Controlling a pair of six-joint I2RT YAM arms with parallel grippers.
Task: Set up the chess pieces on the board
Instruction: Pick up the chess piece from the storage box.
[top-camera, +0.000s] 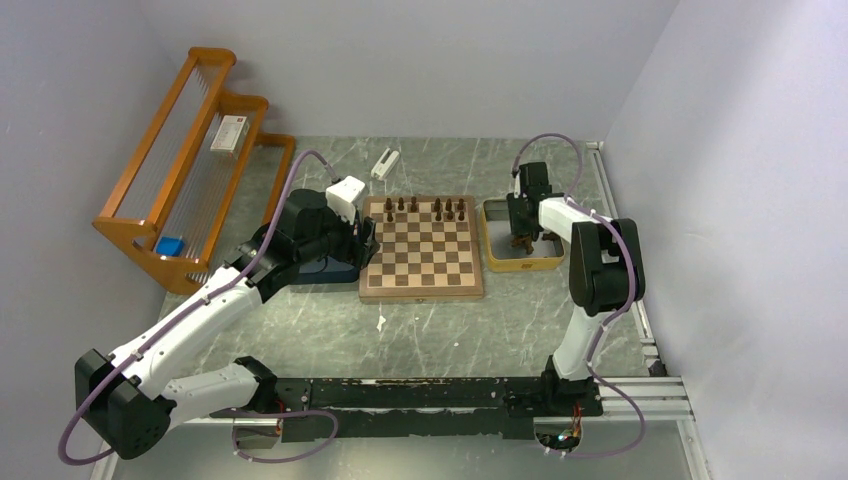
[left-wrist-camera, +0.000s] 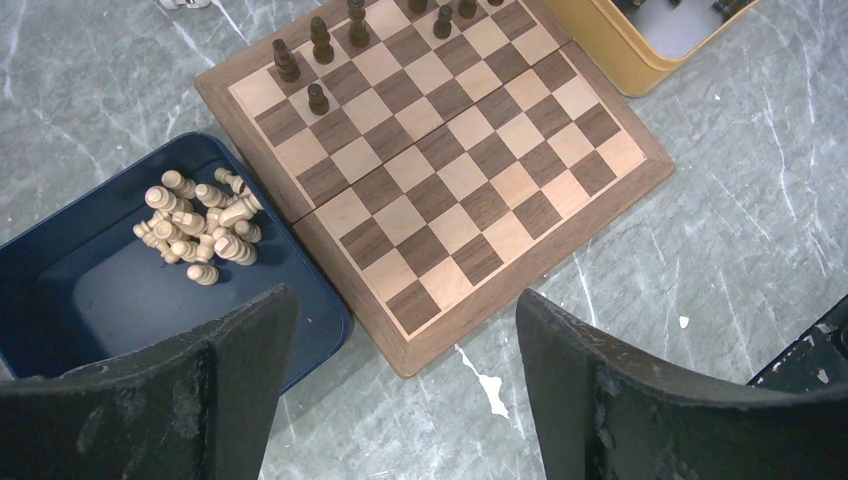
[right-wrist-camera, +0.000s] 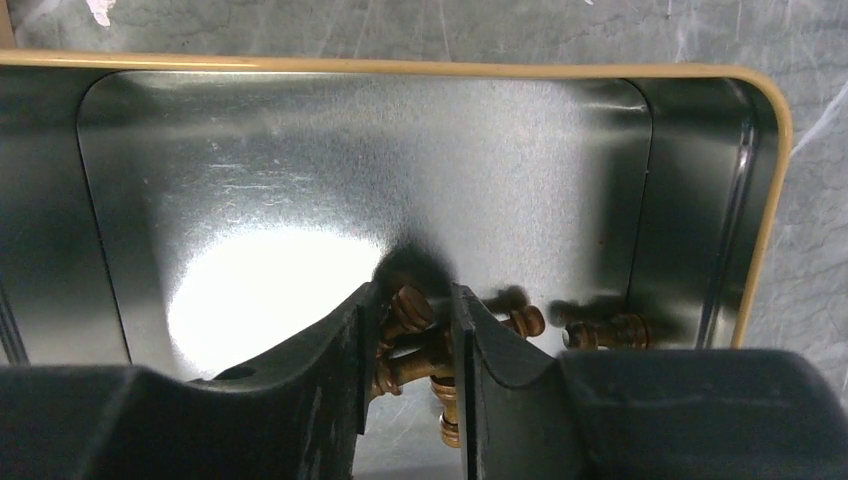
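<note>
The board (top-camera: 425, 262) lies mid-table, and several dark brown chess pieces (top-camera: 415, 207) stand on its two far rows. They also show in the left wrist view (left-wrist-camera: 320, 45). Cream pieces (left-wrist-camera: 200, 228) lie heaped in a dark blue tray (left-wrist-camera: 90, 290) left of the board (left-wrist-camera: 450, 200). My left gripper (left-wrist-camera: 403, 300) is open and empty, above the board's near left corner. My right gripper (right-wrist-camera: 412, 300) is down inside the yellow tray (right-wrist-camera: 400, 66), closing on a dark brown piece (right-wrist-camera: 410, 312). Other dark pieces (right-wrist-camera: 605, 332) lie beside it.
A wooden rack (top-camera: 185, 165) stands at the far left with a small box and a blue item on it. A white object (top-camera: 385, 163) lies beyond the board. The yellow tray (top-camera: 500, 262) touches the board's right edge. A rail (top-camera: 430, 392) runs along the near edge.
</note>
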